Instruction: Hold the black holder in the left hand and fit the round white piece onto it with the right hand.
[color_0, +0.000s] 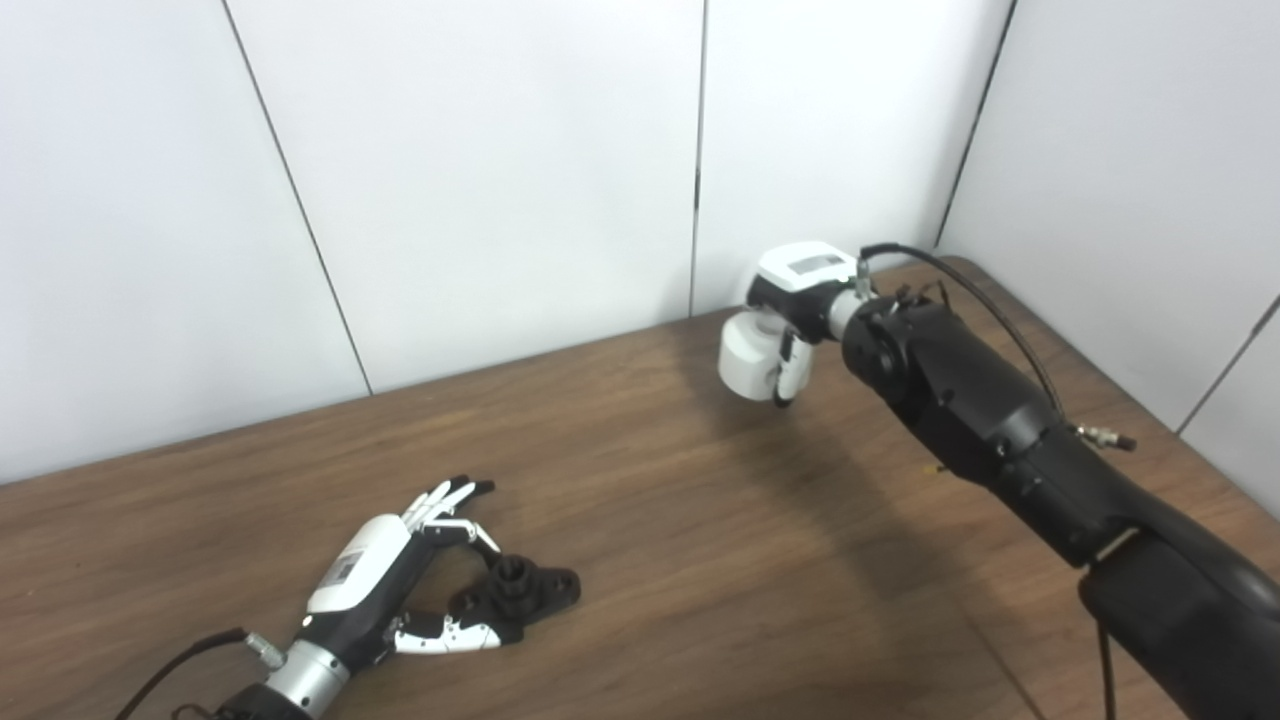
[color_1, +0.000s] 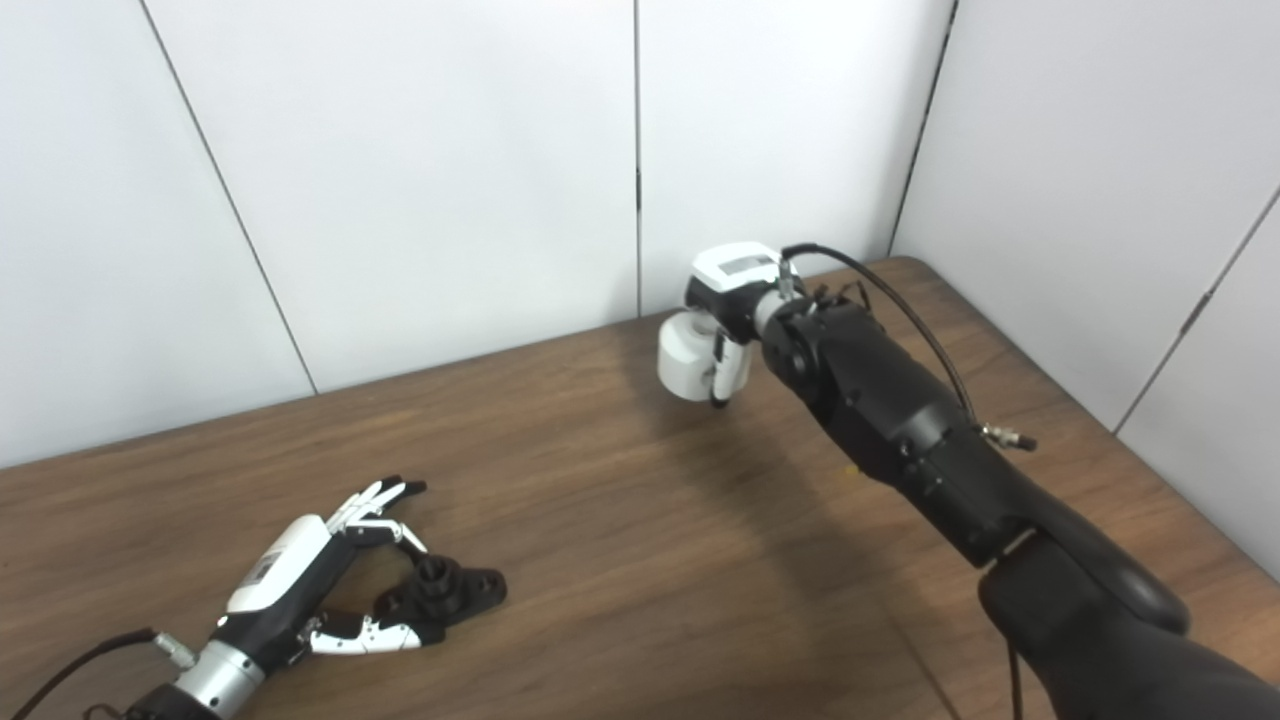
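While the black holder (color_0: 520, 590) lies on the tabletop (color_0: 700, 560) between the left hand's (color_0: 400, 580) spread fingers (color_0: 450, 497), the right hand (color_0: 790, 310), well beyond the holder, has its fingers clamped on the round white piece (color_0: 748, 358).

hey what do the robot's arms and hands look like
Each robot hand, left and right, has a white back shell with a grey label, black palm, and white fingers tipped black. Silver wrist collars, black cables. The right forearm is bulky, glossy black.

Brown wooden table (color_0: 700, 520); white panelled walls (color_0: 480, 170)
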